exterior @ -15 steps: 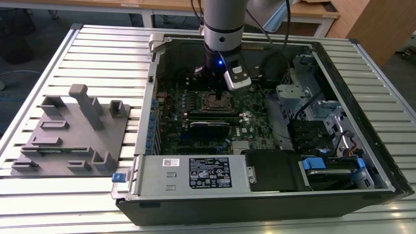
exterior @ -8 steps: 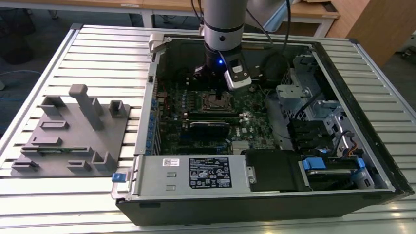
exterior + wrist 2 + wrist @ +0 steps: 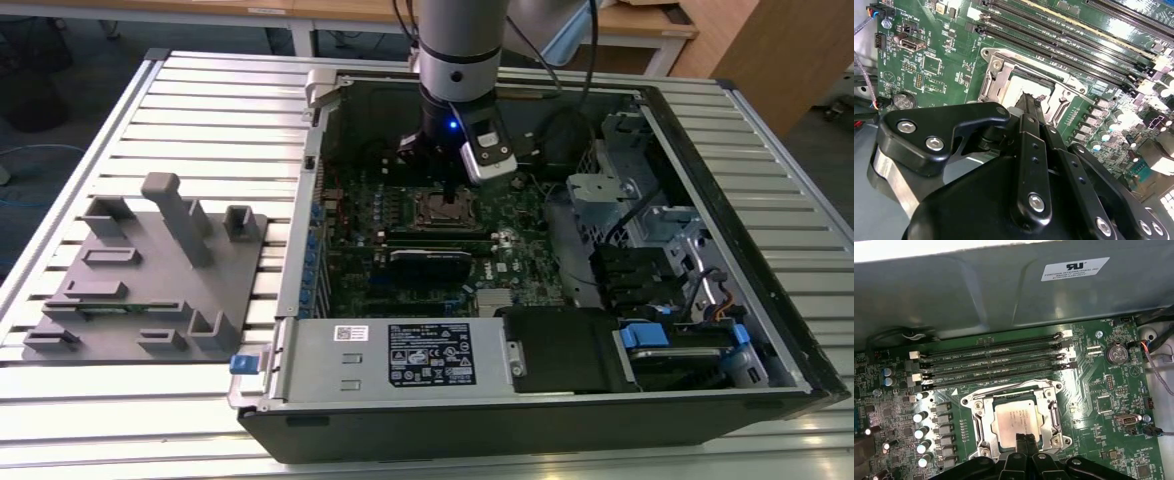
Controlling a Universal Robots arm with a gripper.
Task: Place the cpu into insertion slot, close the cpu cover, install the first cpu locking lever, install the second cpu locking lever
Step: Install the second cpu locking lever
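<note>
Inside the open black computer case on the slatted metal table, the black two-finger gripper hangs right over the small square insertion slot with silver rim on the green motherboard. In the first wrist view the slim fingers look pressed together with nothing between them, tips right over one edge of the small flat silvery-grey cpu; whether they touch it is not clear. The cpu lies flat in the slot, and the thin silver metal cpu cover frame appears folded down around it, chip top showing through the cut-out. Locking levers hard to make out; can't tell if they are latched. In the second wrist view the gripper linkage blocks the near half of the slot, so only part of the cpu shows. In the exterior view the grey arm and its wrist camera hide the board just behind the slot. Around it: four long black memory slots just beside the slot, a round coin battery, a row of small capacitors, the grey power supply box at the near side of the case. A grey plastic fixture tray sits on the table at the exterior view's left, well apart from the case.
</note>
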